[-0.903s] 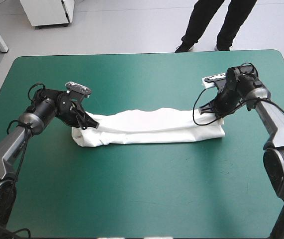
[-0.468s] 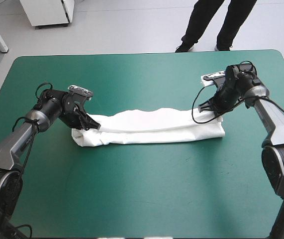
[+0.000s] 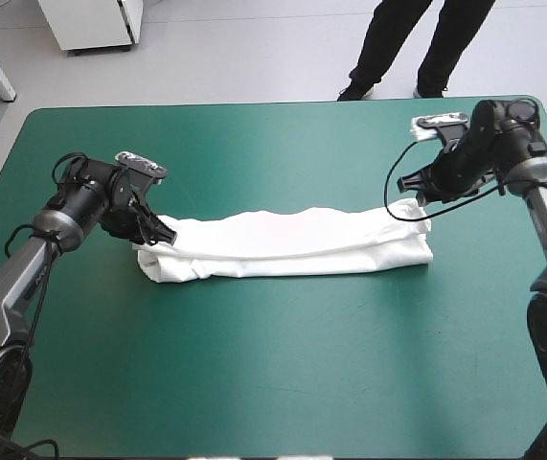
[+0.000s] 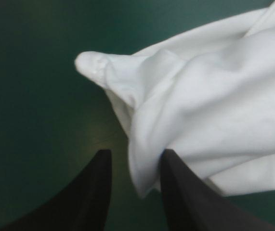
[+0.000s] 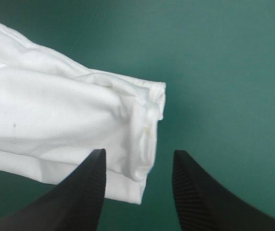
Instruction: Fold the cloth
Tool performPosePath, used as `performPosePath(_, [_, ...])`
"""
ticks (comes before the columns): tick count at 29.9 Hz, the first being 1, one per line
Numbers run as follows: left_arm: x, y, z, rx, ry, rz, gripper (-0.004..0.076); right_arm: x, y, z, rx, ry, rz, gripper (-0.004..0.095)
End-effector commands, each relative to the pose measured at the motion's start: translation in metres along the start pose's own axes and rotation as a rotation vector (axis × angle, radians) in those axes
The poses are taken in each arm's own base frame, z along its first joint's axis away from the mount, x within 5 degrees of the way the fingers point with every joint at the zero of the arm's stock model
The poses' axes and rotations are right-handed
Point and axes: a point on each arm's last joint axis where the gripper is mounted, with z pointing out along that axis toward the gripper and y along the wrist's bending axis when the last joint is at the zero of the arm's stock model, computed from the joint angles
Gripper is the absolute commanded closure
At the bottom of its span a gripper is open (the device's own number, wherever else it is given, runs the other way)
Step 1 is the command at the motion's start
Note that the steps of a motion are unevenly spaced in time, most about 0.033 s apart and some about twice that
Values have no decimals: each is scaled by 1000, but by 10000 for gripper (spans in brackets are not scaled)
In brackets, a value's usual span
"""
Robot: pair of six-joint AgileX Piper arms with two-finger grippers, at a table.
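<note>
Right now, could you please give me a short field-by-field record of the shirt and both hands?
T-shirt: white, folded into a long band lying flat across the teal-green table
Left hand: open, at the band's left end, cloth edge between its fingers
Right hand: open, at the band's right end, a corner below its fingers
Held: nothing gripped

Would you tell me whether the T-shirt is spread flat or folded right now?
Folded: the T-shirt lies as a long layered band on the table, stacked edges showing at both ends.
</note>
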Motion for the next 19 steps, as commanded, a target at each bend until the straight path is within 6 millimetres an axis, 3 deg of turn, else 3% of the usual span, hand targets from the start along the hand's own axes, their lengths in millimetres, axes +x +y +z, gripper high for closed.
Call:
performPosePath(1, [-1, 12, -49, -82, -105, -24, 414, 9, -4, -66, 22, -152, 18, 437])
performPosePath(7, [15, 11, -99, -54, -196, -76, 414, 28, 7, -119, 5, -283, 21, 437])
performPosePath(11, [24, -8, -131, 159, -316, -128, 415, 42, 17, -147, 1, -352, 22, 439])
performPosePath(16, [14, -32, -148, 448, -478, -89, 457, 72, 19, -154, 47, -333, 19, 439])
performPosePath(19, [4, -38, -144, 539, -521, -76, 565, 90, 16, -144, 98, -279, 15, 439])
